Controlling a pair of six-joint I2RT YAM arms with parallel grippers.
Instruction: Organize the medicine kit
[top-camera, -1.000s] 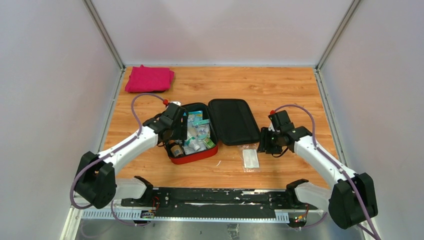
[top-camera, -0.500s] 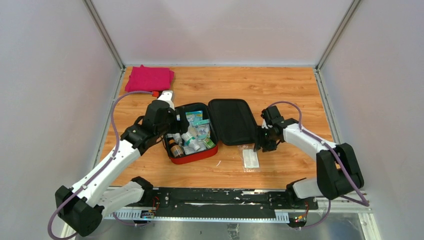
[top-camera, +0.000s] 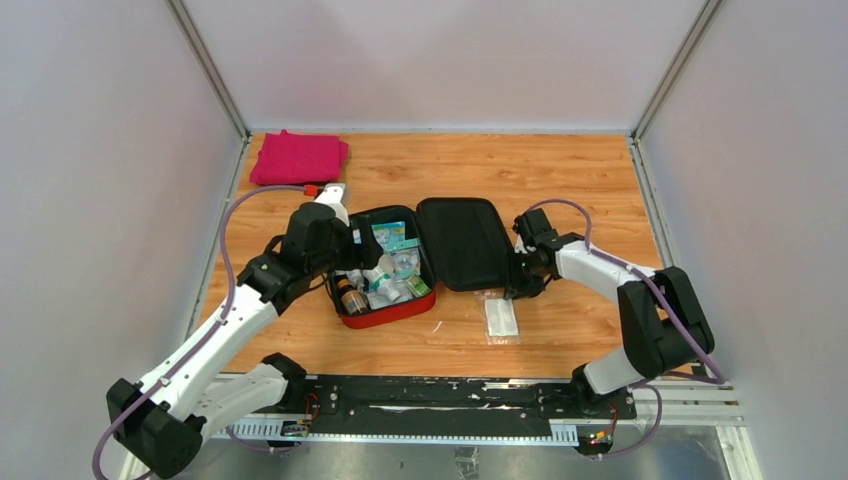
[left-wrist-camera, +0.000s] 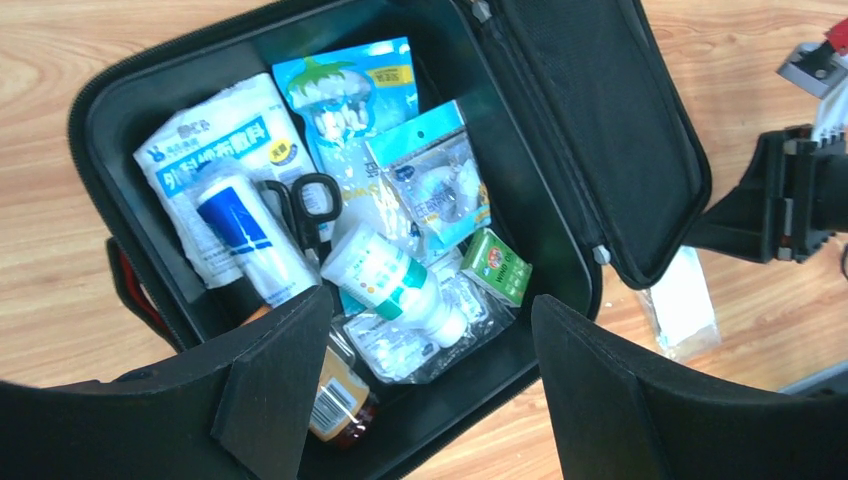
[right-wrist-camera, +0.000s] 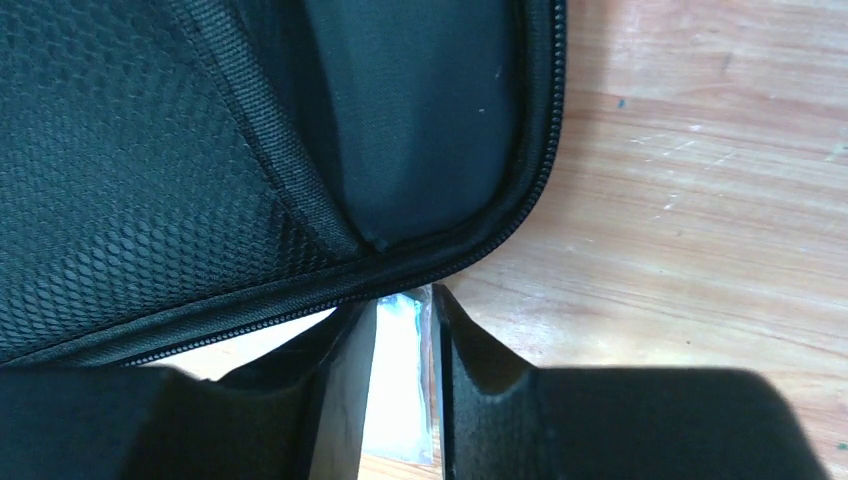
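Shows the medicine kit (top-camera: 390, 312) spread open flat on the wooden table (top-camera: 560, 170), near the middle and a little toward the arms. Has a rounded-square outline, a red shell along the near wall, black lining inside and a zipper running round the rim. Lies with the filled half on the left and the lid (top-camera: 467, 243) on the right, black mesh across its inner face.

Packs into the filled half (clearest from the left wrist) a white gauze pouch (left-wrist-camera: 215, 150), black-handled scissors (left-wrist-camera: 300, 205), a white bottle (left-wrist-camera: 395, 285) with a green band, a small green box (left-wrist-camera: 497, 267) and a brown bottle (left-wrist-camera: 335, 395) at the near edge.

Catches the left gripper (left-wrist-camera: 430, 300) hovering above that half, fingers spread wide, gripping nothing.

Puts the right gripper (right-wrist-camera: 403, 300) at the lid's near right corner, fingers drawn almost together, only a thin slit between, nothing clamped. Reveals through the slit a clear packet (right-wrist-camera: 400, 390), flat on the table just beside the kit.

Places a folded pink cloth (top-camera: 298, 157) at the far left corner, well apart.
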